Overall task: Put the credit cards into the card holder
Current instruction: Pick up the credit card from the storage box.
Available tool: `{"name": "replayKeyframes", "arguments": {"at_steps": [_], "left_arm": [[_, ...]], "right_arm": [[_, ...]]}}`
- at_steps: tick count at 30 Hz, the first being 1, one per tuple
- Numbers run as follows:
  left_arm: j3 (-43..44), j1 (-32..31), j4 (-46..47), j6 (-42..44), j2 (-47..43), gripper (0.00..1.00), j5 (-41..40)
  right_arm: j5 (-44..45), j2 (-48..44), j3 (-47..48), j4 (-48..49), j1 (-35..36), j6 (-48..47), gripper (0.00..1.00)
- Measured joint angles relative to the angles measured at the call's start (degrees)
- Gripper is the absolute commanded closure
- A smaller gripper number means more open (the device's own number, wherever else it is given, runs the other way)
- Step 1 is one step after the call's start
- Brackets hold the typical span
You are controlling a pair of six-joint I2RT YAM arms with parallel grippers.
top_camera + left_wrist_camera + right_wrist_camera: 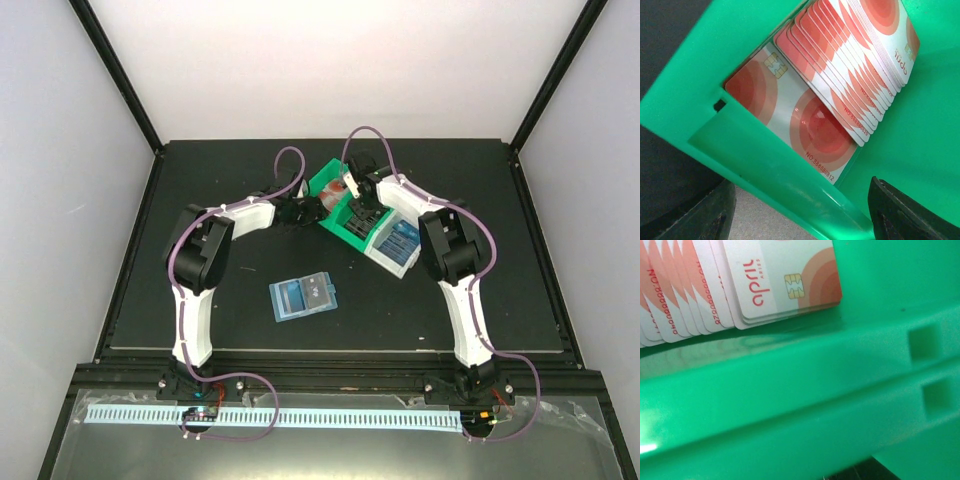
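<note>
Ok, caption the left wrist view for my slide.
Fanned stack of red-and-white credit cards inside a green bin, seen close up.

Setting: a robotics laboratory test cell. Evidence: plain white panels (pixel 330 60) in black framing enclose a matte black table (pixel 400 310); a left arm (pixel 195 290) and a right arm (pixel 465 300) are bolted to a black extrusion rail (pixel 330 378) at its near edge.

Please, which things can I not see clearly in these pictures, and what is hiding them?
Right fingers: behind the green bin's wall in the right wrist view; too small in the top view to tell open or shut.
Red-and-white cards: the count; they overlap and both wrist views cut them off.
Card holder: pocket contents; too small in the top view.
White bin: partly under the right arm, top view.
</note>
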Motion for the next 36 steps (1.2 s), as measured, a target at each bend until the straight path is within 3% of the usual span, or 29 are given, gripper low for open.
{"name": "replayKeyframes", "arguments": {"at_steps": [11, 14, 20, 36], "left_arm": [[0.00, -0.04, 0.37, 0.24, 0.09, 0.29, 0.07], [0.00, -0.04, 0.33, 0.31, 0.09, 0.29, 0.07], [0.00, -0.04, 0.31, 0.52, 0.09, 0.30, 0.07], [0.00, -0.04, 0.35, 0.61, 0.11, 0.34, 0.39]], "right_arm": [[6.14, -2.21, -1.77, 3.52, -0.92, 0.00, 0.75], [6.58, -2.45, -1.84, 3.56, -0.76, 0.00, 0.71], [2.60, -2.49, -1.84, 2.54, -0.90, -0.52, 0.61], [-1.95, -0.83, -0.13, -0.98, -0.92, -1.07, 0.55]]}}
